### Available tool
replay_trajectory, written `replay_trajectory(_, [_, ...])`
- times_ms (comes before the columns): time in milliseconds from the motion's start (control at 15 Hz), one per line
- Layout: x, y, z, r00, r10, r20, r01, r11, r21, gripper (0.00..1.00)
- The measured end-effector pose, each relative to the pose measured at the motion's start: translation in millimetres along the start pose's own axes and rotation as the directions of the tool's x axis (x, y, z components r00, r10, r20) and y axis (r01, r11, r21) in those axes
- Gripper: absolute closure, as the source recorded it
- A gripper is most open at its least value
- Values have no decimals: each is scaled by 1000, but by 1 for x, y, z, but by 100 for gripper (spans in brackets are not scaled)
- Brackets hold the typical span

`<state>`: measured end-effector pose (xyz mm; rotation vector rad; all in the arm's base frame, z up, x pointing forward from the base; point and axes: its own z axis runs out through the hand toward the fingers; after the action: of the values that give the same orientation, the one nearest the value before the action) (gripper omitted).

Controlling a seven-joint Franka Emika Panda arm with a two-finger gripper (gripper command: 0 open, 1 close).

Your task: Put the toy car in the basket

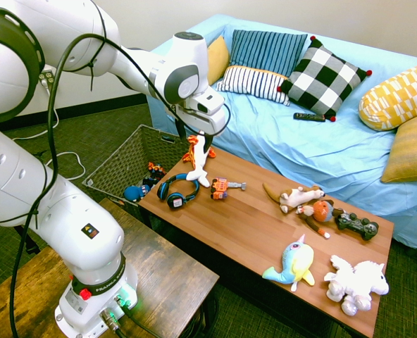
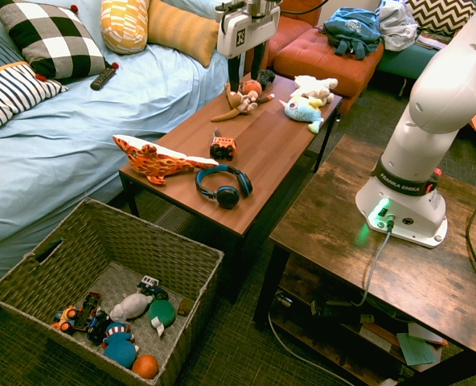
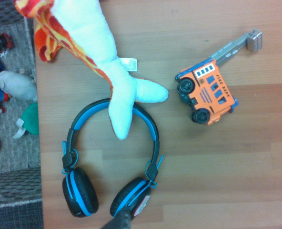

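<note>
The toy car (image 1: 223,187), a small orange-and-grey plastic vehicle with a grey ladder-like arm sticking out one end, lies on its side on the long brown wooden table (image 1: 265,232), near the table's end by the basket and near the middle of the table's width. The white arm's two-finger gripper (image 2: 247,67) hangs above the table with its dark fingers pointing straight down, spread wide and holding nothing, well clear of the wood. Just beside the toy car lies the orange-patterned shark plush with a white belly (image 2: 153,158), its tail overlapping the band of the blue-and-black headphones (image 2: 224,186), which rest flat at the table's end near the corner closest to the basket. In the wrist view the toy car (image 3: 207,94) shows apart from both the plush tail and the headphones, touching neither. Off that end of the table, on the floor, stands the large rectangular woven-looking basket (image 2: 190,249) with outward-sloping sides; several small toys already lie in its bottom. Toward the table's far end lie a brown dog plush (image 1: 300,196), a monkey plush (image 1: 321,213), a dark game controller (image 1: 357,225), a blue-and-yellow narwhal plush (image 1: 294,263) and a white fluffy plush (image 1: 356,283). Behind the table runs the light-blue sofa (image 1: 321,151) with its cushions.
</note>
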<state>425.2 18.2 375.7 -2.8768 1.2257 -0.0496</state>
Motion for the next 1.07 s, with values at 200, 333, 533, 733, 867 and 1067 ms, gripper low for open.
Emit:
replay_trajectory(200, [12, 2, 3, 1000, -13, -13, 13, 1000, 21, 0])
replay_trajectory(333, [42, 11, 16, 998, -44, -35, 46, 998, 33, 0])
replay_trajectory(533, [105, 13, 62, 993, -112, 34, 111, 993, 38, 0])
replay_trajectory(733, [142, -14, 124, 977, -176, 123, 173, 984, 34, 0])
replay_trajectory(867, [153, -30, 161, 963, -192, 191, 192, 981, 19, 0])
replay_trajectory(1067, [155, -43, 197, 942, -198, 271, 211, 977, -17, 0])
